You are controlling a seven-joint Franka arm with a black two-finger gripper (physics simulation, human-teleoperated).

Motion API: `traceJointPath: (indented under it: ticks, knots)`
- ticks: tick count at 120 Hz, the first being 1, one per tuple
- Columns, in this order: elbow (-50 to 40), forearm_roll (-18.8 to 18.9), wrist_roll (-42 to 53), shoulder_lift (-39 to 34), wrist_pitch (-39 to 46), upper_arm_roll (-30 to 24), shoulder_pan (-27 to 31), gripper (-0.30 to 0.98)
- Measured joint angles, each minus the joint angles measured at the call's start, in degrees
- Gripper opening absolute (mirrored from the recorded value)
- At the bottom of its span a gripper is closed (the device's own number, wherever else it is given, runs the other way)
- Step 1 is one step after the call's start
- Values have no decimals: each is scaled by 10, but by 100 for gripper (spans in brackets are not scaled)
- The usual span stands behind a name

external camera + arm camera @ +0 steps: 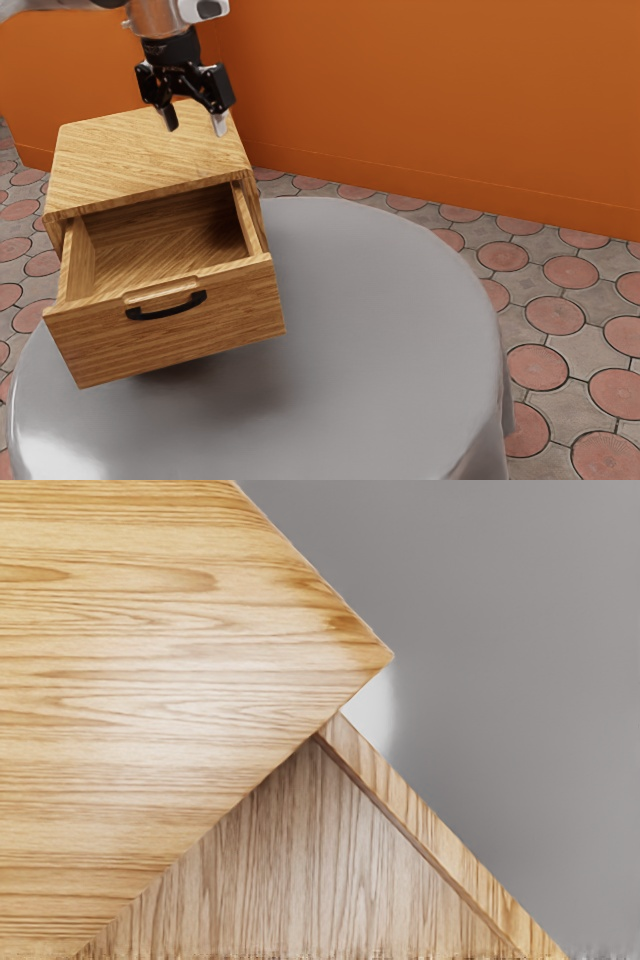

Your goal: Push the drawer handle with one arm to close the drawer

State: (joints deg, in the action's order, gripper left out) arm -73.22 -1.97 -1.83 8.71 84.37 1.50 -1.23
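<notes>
Both fingers of the empty gripper [195, 127] stand apart above the cabinet [130, 160], so it should clear the open drawer [175, 350], then push the handle [165, 314] on its front squarely inward.

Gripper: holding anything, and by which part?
Nothing held. The gripper hangs open over the cabinet top, fingers apart; the drawer handle is untouched.

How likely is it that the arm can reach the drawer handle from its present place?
Probably yes: the open gripper hangs above the wooden cabinet, and nothing stands in front of the black handle. It would likely need to travel over the pulled-out drawer and come down outside it.
</notes>
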Motion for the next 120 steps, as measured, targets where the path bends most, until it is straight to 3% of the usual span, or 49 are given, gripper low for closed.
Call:
traceJointPath:
  ticks: [32, 39, 50, 70, 75, 85, 95, 104, 120]
  knots:
    - [4, -5, -15, 1, -22, 1, 1, 69]
    - [39, -2, -17, -18, -30, -2, -3, 69]
    - [116, -10, -29, -52, -72, -28, -5, 69]
    - [125, -27, -74, -74, -150, -47, -25, 69]
    - [73, -28, -89, -108, -157, -63, -12, 69]
    - [-120, -31, -125, -228, -141, -85, 6, 69]
    - [-258, -33, -166, -283, -111, -135, 41, 68]
    - [-323, -36, -201, -301, -81, -181, 67, 62]
    - [-379, -43, -260, -335, -45, -215, 78, 35]
